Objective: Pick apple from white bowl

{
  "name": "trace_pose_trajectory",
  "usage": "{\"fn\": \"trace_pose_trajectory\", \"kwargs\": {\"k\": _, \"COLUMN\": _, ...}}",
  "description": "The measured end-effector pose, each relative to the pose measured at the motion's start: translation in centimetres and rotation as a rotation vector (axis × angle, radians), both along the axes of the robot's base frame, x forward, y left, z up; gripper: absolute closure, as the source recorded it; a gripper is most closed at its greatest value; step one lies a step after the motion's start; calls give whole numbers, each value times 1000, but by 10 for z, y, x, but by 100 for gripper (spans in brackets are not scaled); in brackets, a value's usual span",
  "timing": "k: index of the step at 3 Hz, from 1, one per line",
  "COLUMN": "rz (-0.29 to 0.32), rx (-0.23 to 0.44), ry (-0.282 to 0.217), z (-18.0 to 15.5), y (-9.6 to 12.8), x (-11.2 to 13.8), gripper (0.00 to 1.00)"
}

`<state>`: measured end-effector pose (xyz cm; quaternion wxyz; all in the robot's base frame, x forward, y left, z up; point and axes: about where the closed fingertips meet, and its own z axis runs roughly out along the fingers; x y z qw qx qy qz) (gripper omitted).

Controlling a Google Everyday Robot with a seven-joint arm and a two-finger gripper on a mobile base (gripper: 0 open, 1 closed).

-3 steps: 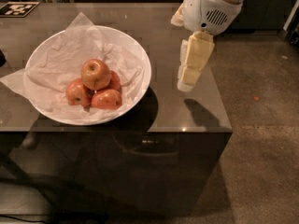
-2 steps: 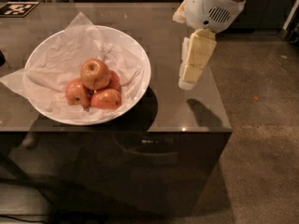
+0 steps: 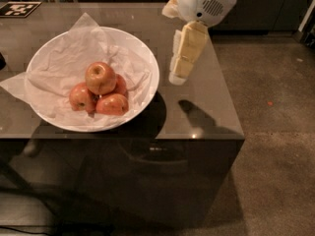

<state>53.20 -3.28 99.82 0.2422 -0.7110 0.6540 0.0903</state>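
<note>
Table (image 3: 209,113), right side: gripper (image 3: 177,77) beside white bowl (image 3: 153,62)

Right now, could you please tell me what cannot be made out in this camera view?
End effector, above the table right of the white bowl: its arm is cut off by the top edge.
Red apples: the apple on top hides parts of them.
Bowl floor: tissue paper covers it.
Dark object at the left edge: cropped, unidentifiable.
</note>
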Motion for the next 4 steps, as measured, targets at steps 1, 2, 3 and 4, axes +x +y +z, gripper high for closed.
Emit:
{"fn": "trace_pose_trajectory", "kwargs": {"k": 1, "rz": 63, "rx": 47, "ry": 47, "z": 9, "y": 35, "x": 6, "gripper": 0}}
{"fn": "trace_pose_trajectory", "kwargs": {"k": 2, "rz": 146, "rx": 71, "ry": 85, "z": 17, "y": 64, "x": -1, "gripper": 0}}
{"fn": "trace_pose_trajectory", "kwargs": {"k": 3, "rz": 155, "rx": 75, "ry": 87, "z": 18, "y": 68, "x": -2, "gripper": 0}}
{"fn": "trace_pose_trajectory", "kwargs": {"k": 4, "rz": 174, "rx": 95, "ry": 129, "z": 1, "y": 92, "x": -1, "gripper": 0}}
